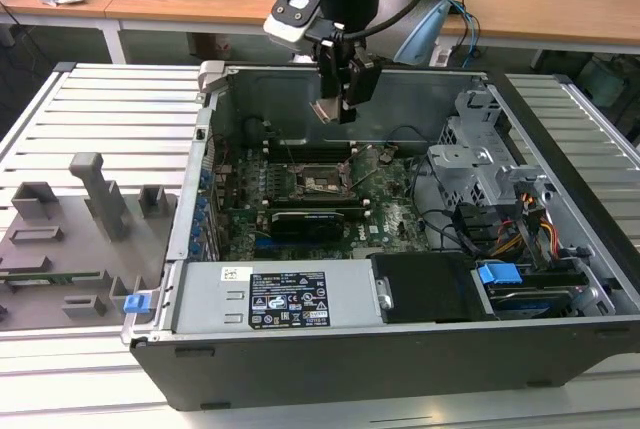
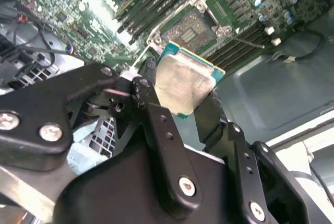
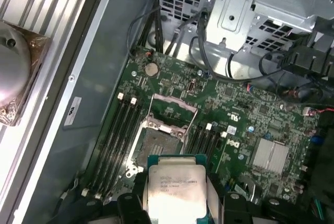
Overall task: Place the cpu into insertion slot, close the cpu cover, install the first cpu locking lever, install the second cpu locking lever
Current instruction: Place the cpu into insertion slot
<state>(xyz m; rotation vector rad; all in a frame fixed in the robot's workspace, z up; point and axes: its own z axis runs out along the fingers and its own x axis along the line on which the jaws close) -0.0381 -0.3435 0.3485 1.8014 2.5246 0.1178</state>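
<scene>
Two black fingers point(image 2: 206, 115) of the gripper point(image 2: 182, 91) are clamped on opposite edges of the cpu point(image 2: 183, 82), whose silver face shows in both wrist views. The cpu is held in the air over the motherboard point(image 3: 250, 125), above the bare socket point(image 3: 156, 148) and apart from it. The cpu cover point(image 3: 172, 110) stands tilted up off that socket, and in the exterior view the gripper point(image 1: 338, 109) hangs high inside the open case point(image 1: 400, 349), near its back wall.
</scene>
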